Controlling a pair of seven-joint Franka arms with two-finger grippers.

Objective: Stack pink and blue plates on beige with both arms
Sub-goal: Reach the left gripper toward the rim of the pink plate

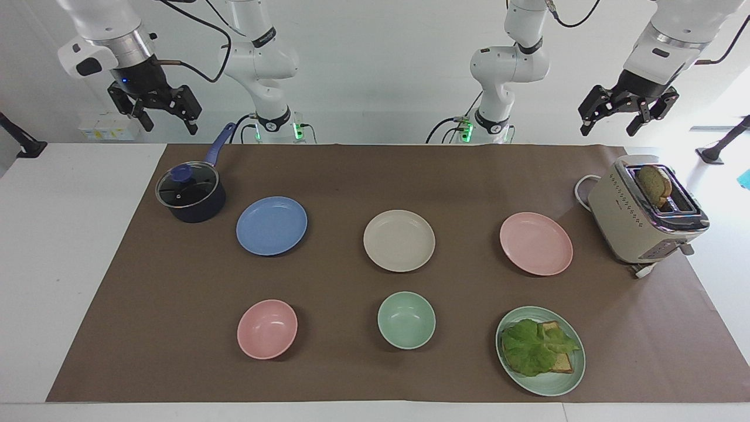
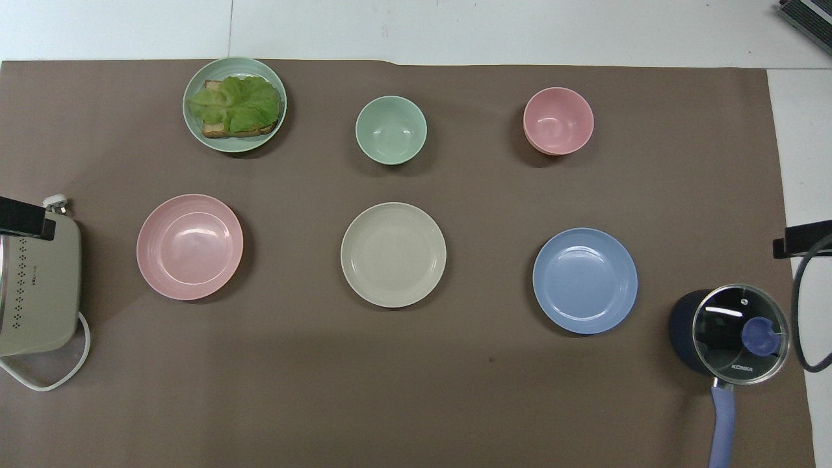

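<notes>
In the facing view, three plates lie in a row on the brown mat that covers the bench [image 1: 70, 264]. The beige plate [image 1: 399, 240] sits in the middle, the blue plate [image 1: 271, 225] toward the right arm's end and the pink plate [image 1: 535, 243] toward the left arm's end, each well apart from the others and none stacked. The right gripper [image 1: 164, 117] hangs in the air above the edge of the bench near the blue saucepan [image 1: 192, 196], its fingers spread apart and holding nothing. The left gripper [image 1: 624, 117] hangs above the beige toaster [image 1: 641, 217], fingers likewise apart and empty. A slice of bread stands in the toaster's slot. Farther from the robots lie a pink bowl [image 1: 267, 329], a green bowl [image 1: 406, 320] and a green plate [image 1: 571, 375] carrying toast and lettuce.

In the overhead view, the same row shows: pink plate [image 2: 189, 246], beige plate [image 2: 393, 254], blue plate [image 2: 585, 280], all flat on the mat and empty. The saucepan [image 2: 734, 331] with its glass lid stands just beside the blue plate, nearer the robots. The toaster [image 2: 39, 286] sits at the mat's edge near the pink plate. Only dark tips of the arms show at the view's two side edges.
</notes>
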